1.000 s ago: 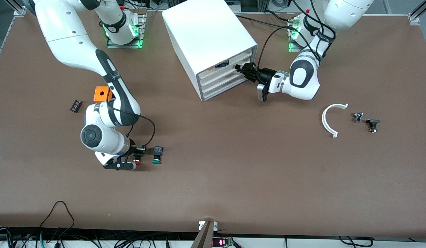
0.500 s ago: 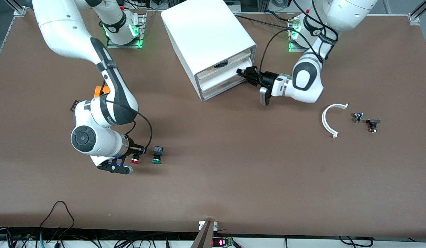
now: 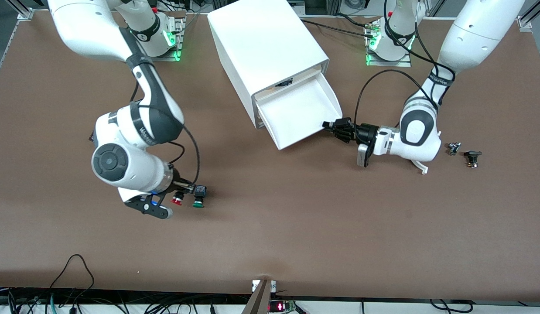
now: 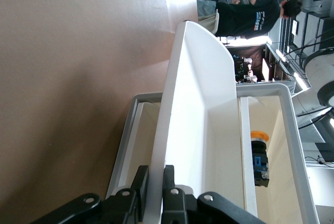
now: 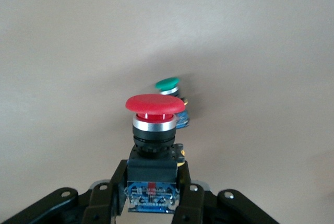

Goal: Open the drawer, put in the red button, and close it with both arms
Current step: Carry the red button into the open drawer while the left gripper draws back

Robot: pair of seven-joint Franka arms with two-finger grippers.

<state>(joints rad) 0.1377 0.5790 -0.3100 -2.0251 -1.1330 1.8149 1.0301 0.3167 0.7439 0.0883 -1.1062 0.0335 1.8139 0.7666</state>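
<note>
The white cabinet (image 3: 261, 39) has its second-highest drawer (image 3: 302, 137) pulled out, its white tray bare. My left gripper (image 3: 327, 125) is shut on the drawer's front wall at the corner toward the left arm's end. In the left wrist view the gripper (image 4: 155, 185) clamps the drawer (image 4: 201, 104) wall with one finger on each face. My right gripper (image 3: 179, 195) is shut on the red button (image 3: 177, 201) and holds it high above the table beside the green button (image 3: 198, 202). The right wrist view shows the gripper (image 5: 154, 192) clamping the black body of the red button (image 5: 155, 106), with the green button (image 5: 168, 84) a little past it.
An orange-capped button (image 4: 259, 156) lies in the cabinet above the open drawer. A white curved piece (image 3: 420, 166) is partly under my left arm. Two small dark parts (image 3: 453, 148) (image 3: 472, 158) lie toward the left arm's end.
My left gripper has pulled the drawer out of the cabinet toward the front camera. My right gripper has lifted the red button well up from the table.
</note>
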